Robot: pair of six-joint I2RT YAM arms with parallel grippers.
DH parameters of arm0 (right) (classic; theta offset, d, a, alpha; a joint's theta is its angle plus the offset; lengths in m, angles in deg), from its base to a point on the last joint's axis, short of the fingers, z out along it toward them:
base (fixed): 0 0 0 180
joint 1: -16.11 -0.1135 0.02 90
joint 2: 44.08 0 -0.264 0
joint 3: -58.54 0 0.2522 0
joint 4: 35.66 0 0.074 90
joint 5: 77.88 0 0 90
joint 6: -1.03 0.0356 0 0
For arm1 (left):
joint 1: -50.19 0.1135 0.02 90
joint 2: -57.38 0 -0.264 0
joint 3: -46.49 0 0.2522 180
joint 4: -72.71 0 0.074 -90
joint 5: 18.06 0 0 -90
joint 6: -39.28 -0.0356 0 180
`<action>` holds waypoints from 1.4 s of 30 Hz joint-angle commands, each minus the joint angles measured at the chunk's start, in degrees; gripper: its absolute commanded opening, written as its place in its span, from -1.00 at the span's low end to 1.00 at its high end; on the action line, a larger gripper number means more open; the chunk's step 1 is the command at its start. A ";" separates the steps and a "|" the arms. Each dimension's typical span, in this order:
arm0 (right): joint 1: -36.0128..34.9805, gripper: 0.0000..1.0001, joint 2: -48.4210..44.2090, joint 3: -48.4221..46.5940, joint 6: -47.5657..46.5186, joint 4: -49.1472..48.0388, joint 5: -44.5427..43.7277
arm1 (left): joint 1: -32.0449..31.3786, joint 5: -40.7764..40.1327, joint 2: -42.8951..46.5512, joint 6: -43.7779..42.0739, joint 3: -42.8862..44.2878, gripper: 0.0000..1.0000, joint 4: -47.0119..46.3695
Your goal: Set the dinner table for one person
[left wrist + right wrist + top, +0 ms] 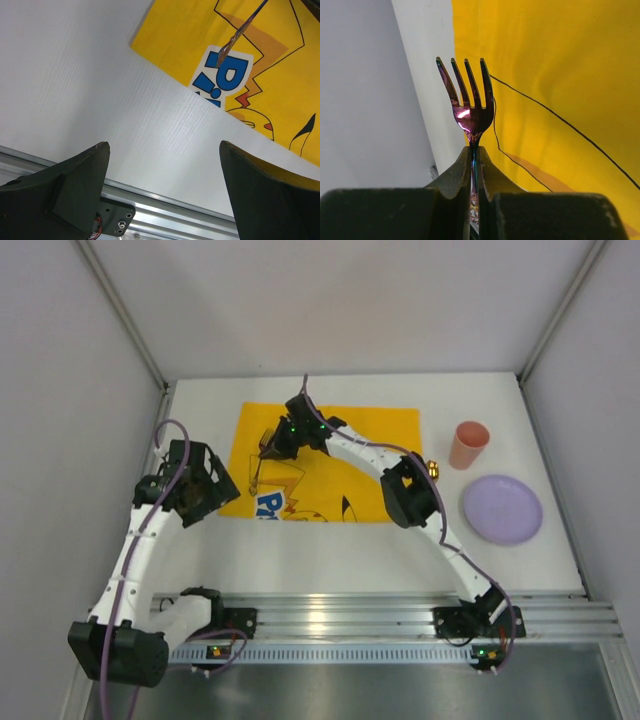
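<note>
Right gripper (475, 156) is clamped tight on a shiny purple fork (470, 112), pinching the handle with the tines sticking out past the fingertips. It's holding it over the left part of the yellow cloth (370, 450) with the cartoon print, and the fork's end hangs over the blue lettering. Can't tell if it actually touches the cloth.

Left gripper (164, 145) has its jaws spread wide with nothing in them, sitting above bare tabletop just off the cloth's near left corner.

The white dinner table (330, 550) fills the whole workspace, ribbed rail (340, 615) along the near edge. A salmon cup (468, 445) and a lilac plate (502, 509) are off to the right of the cloth.
</note>
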 commanded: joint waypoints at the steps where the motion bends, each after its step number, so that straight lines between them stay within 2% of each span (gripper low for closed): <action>1: -0.41 -1.00 2.95 -3.70 3.97 -6.81 2.36 | 0.00 0.34 1.94 -0.37 -0.86 0.93 0.83; 5: -0.41 -0.98 4.97 -3.27 2.74 -6.55 2.81 | 0.00 0.43 2.29 -0.54 -1.47 0.93 1.44; 7: -0.42 -0.87 5.24 -3.44 1.60 -6.46 3.33 | 0.00 0.52 2.55 -0.46 -1.65 0.92 1.53; 10: -0.24 -0.09 5.07 -4.06 -0.16 -6.54 4.04 | 0.00 1.22 2.64 -0.11 -1.83 0.92 1.62; 11: -0.24 0.23 4.54 -4.23 -0.60 -6.63 4.30 | 0.00 1.39 2.64 0.07 -1.83 0.92 1.53; 13: -0.15 0.35 3.31 -4.24 -2.35 -6.46 5.09 | 0.00 1.57 2.03 0.33 -1.65 0.92 1.27; 14: -0.06 0.48 1.30 -3.89 -3.06 -6.54 5.18 | 0.00 1.74 1.94 0.60 -1.56 0.92 1.18; 15: 0.02 0.50 -0.02 -2.49 -4.63 -6.54 5.44 | 0.00 1.83 1.76 0.69 -1.48 0.92 1.01; 19: 1.51 0.51 -10.38 5.85 -8.59 -5.15 5.97 | -0.09 1.75 0.19 0.69 -0.25 0.92 -0.05; 20: 2.91 0.49 -17.02 8.74 -9.82 -4.62 5.71 | -0.09 1.75 -0.34 0.51 0.10 0.91 -0.23; 22: 4.85 0.48 -25.04 19.46 -15.69 -1.38 3.00 | -0.09 1.75 -1.75 0.25 1.07 0.91 -0.93; 23: 7.12 0.49 -33.52 23.15 -18.42 0.38 1.24 | -0.09 2.09 -2.36 0.07 1.16 0.91 -1.89; 24: 8.36 0.49 -37.70 30.32 -23.58 2.49 -3.21 | -0.09 2.36 -2.72 -0.02 1.25 0.91 -2.77; 26: 12.39 0.50 -48.65 36.60 -28.09 9.52 -8.16 | -0.17 3.15 -4.30 -0.10 0.64 0.91 -5.13; 27: 13.98 0.50 -51.77 42.64 -31.59 11.63 -11.83 | -0.26 3.76 -4.91 -0.28 0.37 0.91 -6.02; 29: 18.80 0.48 -59.14 48.21 -33.81 16.56 -14.67 | -0.53 4.29 -6.84 -0.19 -0.77 0.90 -7.95; 31: 22.07 0.45 -62.77 55.86 -35.31 19.02 -17.05 | -0.96 5.17 -9.21 -0.02 -1.38 0.90 -10.33; 34: 27.61 0.25 -65.95 62.73 -35.93 21.83 -19.69 | -2.19 5.88 -12.29 0.07 -0.78 0.88 -12.26; 35: 29.45 0.08 -65.86 64.65 -36.11 22.54 -20.48 | -3.15 5.88 -13.08 -0.02 -0.42 0.88 -12.53; 38: 31.57 -0.17 -64.37 67.91 -36.81 23.60 -21.63 | -5.62 4.74 -15.98 -0.10 1.51 0.88 -13.15; 42: 33.24 -0.18 -61.91 69.50 -38.74 23.87 -23.54 | -8.08 4.12 -19.58 0.25 4.49 0.87 -13.41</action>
